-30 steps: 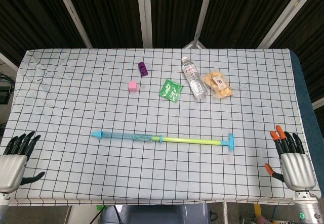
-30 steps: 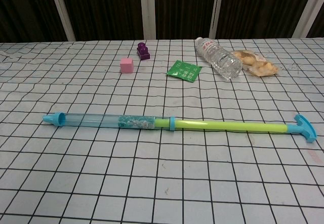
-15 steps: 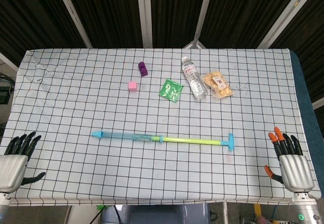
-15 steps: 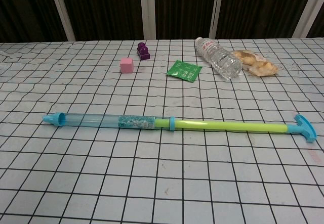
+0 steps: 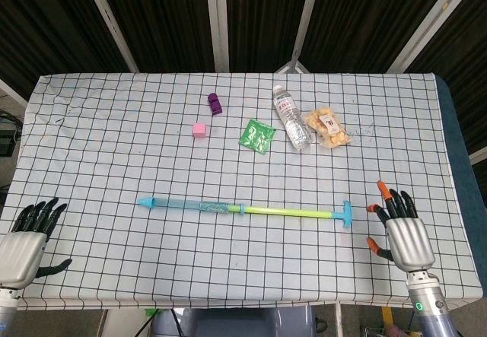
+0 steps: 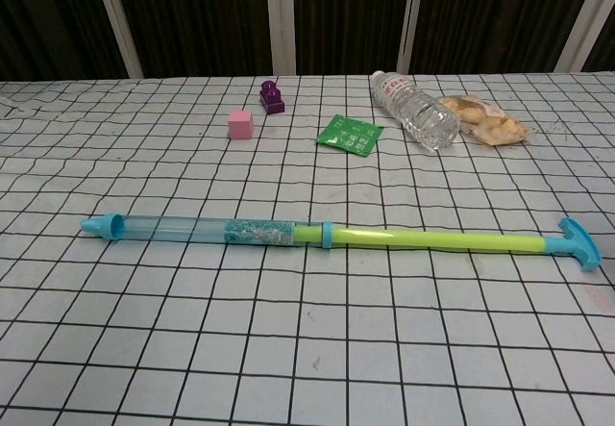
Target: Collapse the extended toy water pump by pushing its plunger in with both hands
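**Pump lies fully extended across the lower middle of the table, both hands off it**

The long toy water pump (image 5: pixel 243 208) — a clear blue barrel and a yellow-green plunger rod — lies flat on the grid-patterned white tablecloth (image 5: pixel 114 139), its long axis running almost straight left to right across the lower middle of the head view. Its pointed blue nozzle (image 5: pixel 144 201) faces the left of the frame; the blue T-shaped handle (image 5: pixel 346 214) ends the rod at the right. In the chest view the rod stands well out of the barrel, past the blue collar (image 6: pixel 327 235).

The left hand (image 5: pixel 23 246) sits at the lower left corner of the head view, by the table's near edge, fingers spread and holding nothing, well apart from the nozzle. The right hand (image 5: pixel 403 234) is at the lower right, fingers spread and empty, near the handle but not touching it. Bare cloth surrounds the pump on all sides — nothing lies between either hand and the pump's ends.

In the upper middle of the frame, well apart from the pump, lie a small purple toy block (image 5: pixel 215 103), a pink cube (image 5: pixel 199 129), a green foil sachet (image 5: pixel 257 136), a clear plastic water bottle (image 5: pixel 291 117) on its side and, just beside it, a clear bag of snacks (image 5: pixel 329 127).
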